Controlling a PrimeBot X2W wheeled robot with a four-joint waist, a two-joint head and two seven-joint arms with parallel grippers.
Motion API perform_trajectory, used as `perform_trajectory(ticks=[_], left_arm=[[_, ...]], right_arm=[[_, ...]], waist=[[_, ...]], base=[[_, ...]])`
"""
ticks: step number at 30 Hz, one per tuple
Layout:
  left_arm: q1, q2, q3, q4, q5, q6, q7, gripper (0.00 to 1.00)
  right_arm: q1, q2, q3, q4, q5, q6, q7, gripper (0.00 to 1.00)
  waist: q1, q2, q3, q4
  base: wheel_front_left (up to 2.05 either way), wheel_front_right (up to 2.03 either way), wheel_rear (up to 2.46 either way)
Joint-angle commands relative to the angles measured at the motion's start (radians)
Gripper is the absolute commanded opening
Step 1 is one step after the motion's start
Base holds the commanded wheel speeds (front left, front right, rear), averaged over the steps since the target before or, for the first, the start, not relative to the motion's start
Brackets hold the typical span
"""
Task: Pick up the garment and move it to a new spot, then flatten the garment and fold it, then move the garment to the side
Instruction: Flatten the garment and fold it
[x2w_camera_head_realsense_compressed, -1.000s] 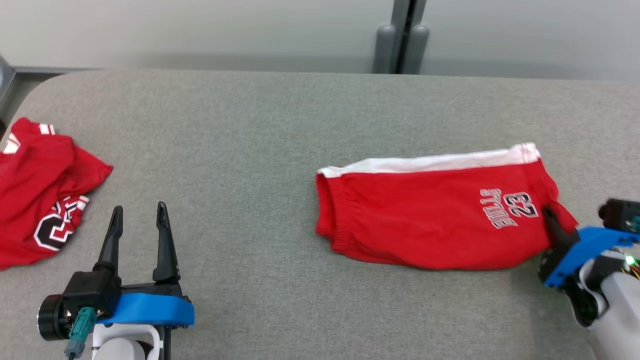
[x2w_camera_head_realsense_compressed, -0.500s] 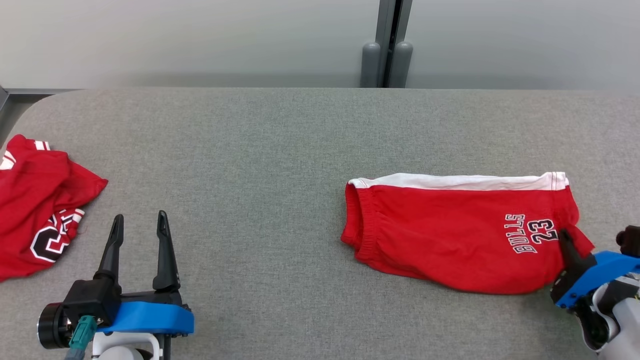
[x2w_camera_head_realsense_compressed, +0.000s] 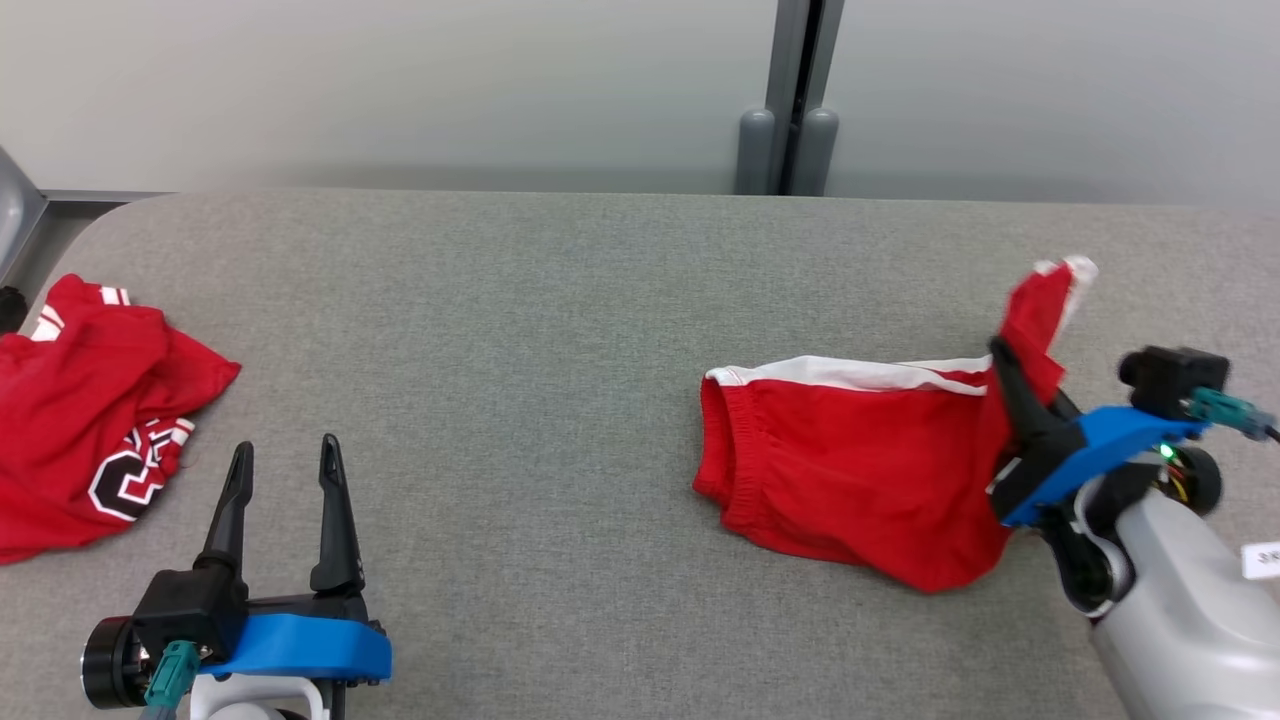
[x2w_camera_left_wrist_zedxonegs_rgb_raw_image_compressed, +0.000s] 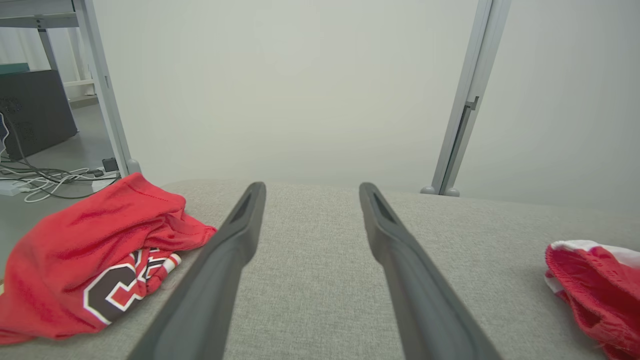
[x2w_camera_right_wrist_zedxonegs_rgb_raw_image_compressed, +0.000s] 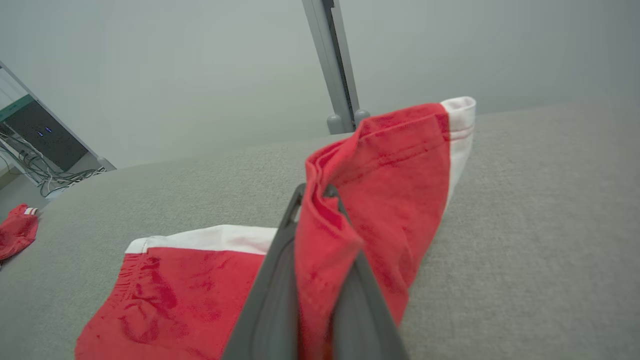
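Right claw (x2w_camera_head_realsense_compressed: 998, 350) is pinched tight on the right end of the red shorts (x2w_camera_head_realsense_compressed: 850, 460). Fabric is bunched between its two fingers, and that end is held up off the grey table (x2w_camera_head_realsense_compressed: 550, 330), with the white-trimmed corner flopping above the fingertips. The rest of the shorts lies on the table's right side, gathered end toward the middle. Left claw (x2w_camera_head_realsense_compressed: 284, 445) is spread wide with nothing in it, near a crumpled red jersey (x2w_camera_head_realsense_compressed: 90, 440) at the left edge.

PrimeBot X2W's left gripper (x2w_camera_head_realsense_compressed: 284, 446) and right gripper (x2w_camera_head_realsense_compressed: 998, 350) each carry 2 long, dark, tapered fingers (x2w_camera_head_realsense_compressed: 335, 520) above a bright blue bracket (x2w_camera_head_realsense_compressed: 300, 645). Teal connectors (x2w_camera_head_realsense_compressed: 168, 668) plug in beside them; the right forearm (x2w_camera_head_realsense_compressed: 1180, 610) is pale grey, with a white label (x2w_camera_head_realsense_compressed: 1262, 560).
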Motion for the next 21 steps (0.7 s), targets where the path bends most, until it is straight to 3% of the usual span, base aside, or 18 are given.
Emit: perform_trajectory(ticks=[1, 10, 21], left_arm=[[0.000, 0.000, -0.004, 0.001, -0.002, -0.001, -0.003, 1.00], [0.003, 0.000, -0.015, 0.007, -0.012, 0.001, -0.003, 1.00], [0.001, 0.000, -0.036, 0.011, -0.028, 0.010, -0.003, 1.00]], right_arm=[[-0.017, 0.017, 0.015, -0.023, -0.011, 0.000, 0.009, 0.00], [-0.028, 0.109, 0.088, -0.092, -0.051, 0.000, 0.046, 0.00], [0.028, 0.183, 0.183, -0.062, -0.081, 0.000, 0.041, 0.00]], waist=[[0.0000, 0.0001, 0.000, 0.007], [0.0000, 0.0001, -0.004, 0.044], [0.0000, 0.0001, 0.004, 0.081]], base=[[0.00, 0.00, 0.00], [0.00, 0.00, 0.00], [0.00, 0.00, 0.00]])
